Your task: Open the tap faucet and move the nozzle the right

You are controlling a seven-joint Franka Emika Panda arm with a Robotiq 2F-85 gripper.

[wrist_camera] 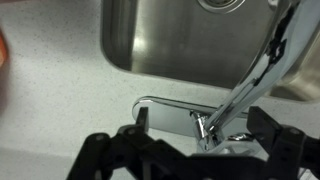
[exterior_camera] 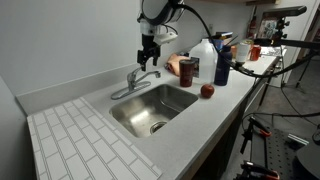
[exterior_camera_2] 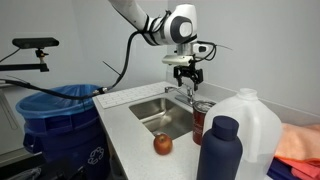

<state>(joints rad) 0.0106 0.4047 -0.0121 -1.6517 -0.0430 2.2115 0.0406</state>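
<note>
The tap faucet (exterior_camera: 134, 84) is a shiny silver tap at the back rim of the steel sink (exterior_camera: 128, 113). It shows in both exterior views (exterior_camera_2: 184, 94). In the wrist view its flat base plate (wrist_camera: 168, 112) lies on the counter. Its stem (wrist_camera: 205, 130) stands between my fingers. The nozzle (wrist_camera: 256, 62) runs from the stem out over the basin. My gripper (wrist_camera: 203, 122) is open, with one finger on each side of the stem, and grips nothing. It hangs just above the tap in both exterior views (exterior_camera: 150, 57) (exterior_camera_2: 185, 73). I cannot pick out the thin lever.
A red apple (exterior_camera: 207, 91), a brown can (exterior_camera: 188, 69), a dark blue bottle (exterior_camera: 222, 64), a white jug (exterior_camera: 204, 52) and an orange cloth (exterior_camera: 174, 66) stand on the counter beside the sink. A white ribbed mat (exterior_camera: 80, 140) lies at the other side. A blue bin (exterior_camera_2: 58, 112) stands beside the counter's front edge.
</note>
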